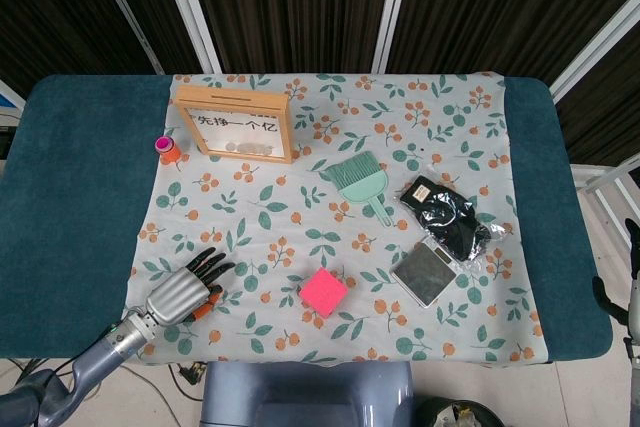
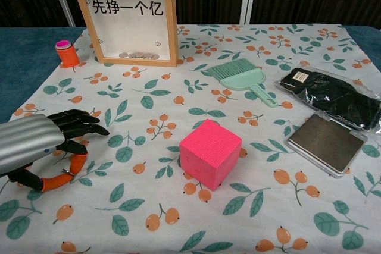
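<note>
My left hand point(image 1: 185, 291) point(image 2: 44, 147) rests low on the flowered cloth point(image 1: 340, 217) at the front left corner. Its long fingers stretch out toward the right. Thumb and one orange-tipped finger meet underneath, pinching a small grey coin point(image 2: 70, 172). A pink cube point(image 1: 324, 292) point(image 2: 210, 153) stands to the hand's right, well apart from it. At the far right edge of the head view, beyond the table, a dark and grey piece of my right hand point(image 1: 615, 305) shows, too small to read.
At the back left stand a wooden coin frame point(image 1: 236, 125) point(image 2: 131, 16) and a small orange pot point(image 1: 167, 149) point(image 2: 67, 53). A green brush point(image 1: 360, 179) point(image 2: 243, 78), a black pouch point(image 1: 446, 217) point(image 2: 333, 96) and a grey flat case point(image 1: 424, 272) point(image 2: 326, 143) lie to the right.
</note>
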`<state>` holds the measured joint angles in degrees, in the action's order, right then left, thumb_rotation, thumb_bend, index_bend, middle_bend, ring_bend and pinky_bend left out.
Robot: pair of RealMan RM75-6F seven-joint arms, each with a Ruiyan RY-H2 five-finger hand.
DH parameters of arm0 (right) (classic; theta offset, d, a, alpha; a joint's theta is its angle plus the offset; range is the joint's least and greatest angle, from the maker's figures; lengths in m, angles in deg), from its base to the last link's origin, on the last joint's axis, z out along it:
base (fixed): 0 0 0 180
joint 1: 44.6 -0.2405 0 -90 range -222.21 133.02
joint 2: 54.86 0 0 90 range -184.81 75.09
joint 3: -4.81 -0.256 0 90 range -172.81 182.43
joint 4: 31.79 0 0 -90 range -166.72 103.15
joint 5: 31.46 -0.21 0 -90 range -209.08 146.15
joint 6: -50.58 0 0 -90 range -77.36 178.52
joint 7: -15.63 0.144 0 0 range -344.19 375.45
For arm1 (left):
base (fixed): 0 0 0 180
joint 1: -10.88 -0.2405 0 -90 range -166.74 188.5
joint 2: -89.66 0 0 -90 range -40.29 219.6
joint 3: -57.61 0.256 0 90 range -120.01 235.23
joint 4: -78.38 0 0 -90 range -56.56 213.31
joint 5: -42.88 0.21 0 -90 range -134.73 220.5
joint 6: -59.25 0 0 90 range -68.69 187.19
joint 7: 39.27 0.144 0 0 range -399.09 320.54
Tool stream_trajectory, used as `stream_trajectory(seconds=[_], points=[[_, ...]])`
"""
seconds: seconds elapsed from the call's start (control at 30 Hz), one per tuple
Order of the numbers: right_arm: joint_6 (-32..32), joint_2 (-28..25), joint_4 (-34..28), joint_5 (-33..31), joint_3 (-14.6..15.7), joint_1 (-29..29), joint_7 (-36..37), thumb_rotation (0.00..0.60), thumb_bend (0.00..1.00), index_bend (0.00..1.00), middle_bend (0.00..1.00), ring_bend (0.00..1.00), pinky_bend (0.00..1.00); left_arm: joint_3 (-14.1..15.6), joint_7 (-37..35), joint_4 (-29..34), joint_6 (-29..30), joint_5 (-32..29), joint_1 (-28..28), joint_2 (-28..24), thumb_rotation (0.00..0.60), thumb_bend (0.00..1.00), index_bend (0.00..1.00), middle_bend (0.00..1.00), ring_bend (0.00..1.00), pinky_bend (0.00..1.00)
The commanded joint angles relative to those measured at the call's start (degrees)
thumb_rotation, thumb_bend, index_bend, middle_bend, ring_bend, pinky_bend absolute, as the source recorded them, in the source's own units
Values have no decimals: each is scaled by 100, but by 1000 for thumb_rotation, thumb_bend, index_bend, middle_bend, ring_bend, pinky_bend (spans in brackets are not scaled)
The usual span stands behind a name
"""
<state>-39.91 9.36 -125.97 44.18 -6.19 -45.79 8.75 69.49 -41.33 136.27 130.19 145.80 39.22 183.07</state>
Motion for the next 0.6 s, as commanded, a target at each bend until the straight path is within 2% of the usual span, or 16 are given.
stream_trajectory(seconds=[0.03,0.2,0.4,0.53,0.6], points=[[-7,2,1,9,3,0,-4,600,395,93,54,0,0,-27,6,54,9,-29,-14,-33,600,392,624,119,0,0],[-8,5,-4,-26,-13,4,3,600,395,94,54,0,0,-87,-47,144,168,-12,-29,-84,600,485,664,135,0,0],[-8,11,5,-15,-6,2,-17,600,395,94,54,0,0,-353,-274,426,697,39,2,-228,600,496,670,138,0,0],[-21,12,1,-15,-10,5,-30,600,394,94,54,0,0,-655,-425,1194,751,-61,220,-716,600,497,676,142,0,0],[-22,17,-6,-28,-14,8,-25,600,395,94,54,0,0,-993,-358,1765,657,-228,444,-1153,600,496,677,141,0,0]])
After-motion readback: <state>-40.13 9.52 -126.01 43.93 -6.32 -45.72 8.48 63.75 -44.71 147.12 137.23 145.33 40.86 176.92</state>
